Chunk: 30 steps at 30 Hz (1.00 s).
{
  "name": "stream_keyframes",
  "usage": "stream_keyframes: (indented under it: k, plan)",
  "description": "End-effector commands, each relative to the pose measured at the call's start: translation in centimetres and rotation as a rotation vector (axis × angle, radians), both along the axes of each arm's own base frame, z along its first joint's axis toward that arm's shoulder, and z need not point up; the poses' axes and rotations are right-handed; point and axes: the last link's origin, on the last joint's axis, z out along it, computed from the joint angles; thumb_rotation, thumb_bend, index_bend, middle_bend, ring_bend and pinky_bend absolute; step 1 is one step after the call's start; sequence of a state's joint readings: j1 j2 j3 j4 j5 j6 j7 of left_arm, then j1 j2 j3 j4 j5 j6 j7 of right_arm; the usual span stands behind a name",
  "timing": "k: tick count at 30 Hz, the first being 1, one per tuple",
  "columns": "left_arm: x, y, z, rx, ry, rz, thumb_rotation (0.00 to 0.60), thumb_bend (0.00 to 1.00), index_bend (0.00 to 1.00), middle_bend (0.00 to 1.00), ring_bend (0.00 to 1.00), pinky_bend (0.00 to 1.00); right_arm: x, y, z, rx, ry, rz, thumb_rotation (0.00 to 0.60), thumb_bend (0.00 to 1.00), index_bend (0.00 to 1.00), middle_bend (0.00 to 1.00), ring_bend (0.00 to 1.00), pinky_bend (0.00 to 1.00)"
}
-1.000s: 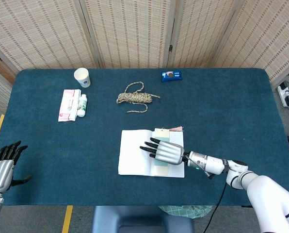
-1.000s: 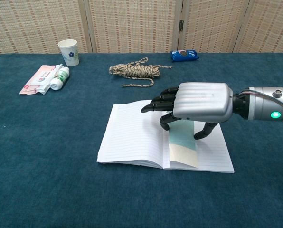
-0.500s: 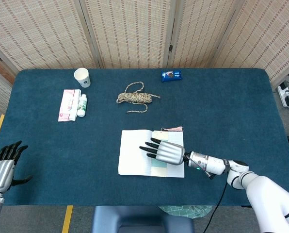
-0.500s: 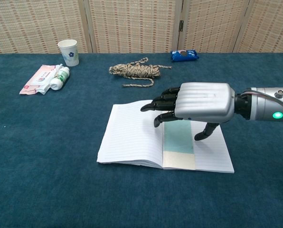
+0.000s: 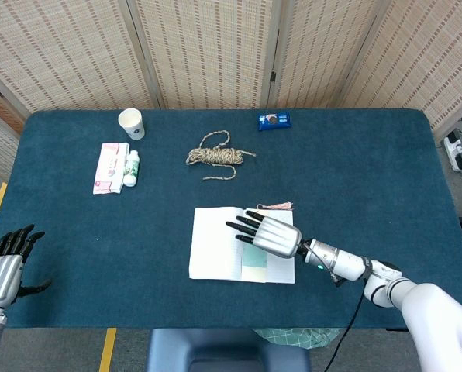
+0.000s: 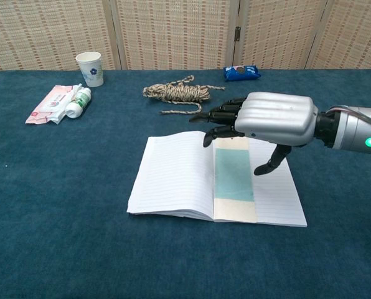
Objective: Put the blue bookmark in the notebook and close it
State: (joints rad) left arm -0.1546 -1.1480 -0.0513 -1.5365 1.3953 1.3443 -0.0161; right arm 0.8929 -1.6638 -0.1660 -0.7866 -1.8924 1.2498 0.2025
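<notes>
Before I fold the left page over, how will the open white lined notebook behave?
The open white lined notebook looks thin and soft-covered, so its page will probably flop rather than swing stiffly. It seems light and may slide on the blue cloth table. The flat blue bookmark lies loose near the spine and could shift.

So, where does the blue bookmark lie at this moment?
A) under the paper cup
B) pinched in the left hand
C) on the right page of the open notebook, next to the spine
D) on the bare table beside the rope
C: the blue bookmark lies flat on the right page of the open notebook, along the spine, with the right hand above its far end and not holding it.
</notes>
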Motion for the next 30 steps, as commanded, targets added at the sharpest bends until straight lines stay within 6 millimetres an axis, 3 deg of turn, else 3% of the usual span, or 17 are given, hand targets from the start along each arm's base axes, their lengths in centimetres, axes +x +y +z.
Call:
stream_keyframes:
  k: [1, 6, 10, 16, 22, 26, 30]
  plan:
    - [0.0, 0.0, 0.0, -0.001, 0.0, -0.001, 0.6, 0.19, 0.18, 0.07, 0.0, 0.0, 0.2, 0.5, 0.4, 0.029, -0.079, -0.11, 0.6, 0.16, 0.25, 0.04, 0.11, 0.18]
    - [0.4, 0.0, 0.0, 0.006, -0.01, -0.029, 0.6, 0.19, 0.18, 0.07, 0.0, 0.0, 0.7, 2.3, 0.7, 0.062, -0.141, -0.217, 0.6, 0.15, 0.23, 0.03, 0.11, 0.18]
    - [0.9, -0.3, 0.1, 0.019, -0.031, -0.085, 0.6, 0.19, 0.18, 0.07, 0.0, 0.0, -0.1, 4.0, 2.3, 0.038, -0.213, -0.355, 0.6, 0.14, 0.18, 0.03, 0.1, 0.18]
    - [1.4, -1.1, -0.4, -0.031, -0.01, -0.113, 0.6, 0.19, 0.18, 0.07, 0.0, 0.0, -4.0, 7.2, 8.2, -0.199, -0.338, -0.611, 0.6, 0.02, 0.04, 0.0, 0.06, 0.18]
    - [2.8, -2.3, -1.8, -0.125, -0.012, -0.159, 0.6, 0.18, 0.18, 0.07, 0.0, 0.0, -9.6, 12.8, 14.3, -0.441, -0.388, -0.868, 0.6, 0.0, 0.0, 0.0, 0.01, 0.19]
    - [3.8, -2.8, -3.3, -0.197, -0.045, -0.214, 0.6, 0.15, 0.19, 0.07, 0.0, 0.0, -11.6, 15.5, 16.3, -0.51, -0.418, -0.925, 0.6, 0.0, 0.0, 0.0, 0.0, 0.19]
    - [4.6, -3.3, -5.1, -0.282, -0.111, -0.264, 0.6, 0.15, 0.27, 0.11, 0.02, 0.01, -11.1, 15.8, 17.3, -0.468, -0.471, -0.904, 0.6, 0.0, 0.0, 0.0, 0.01, 0.19]
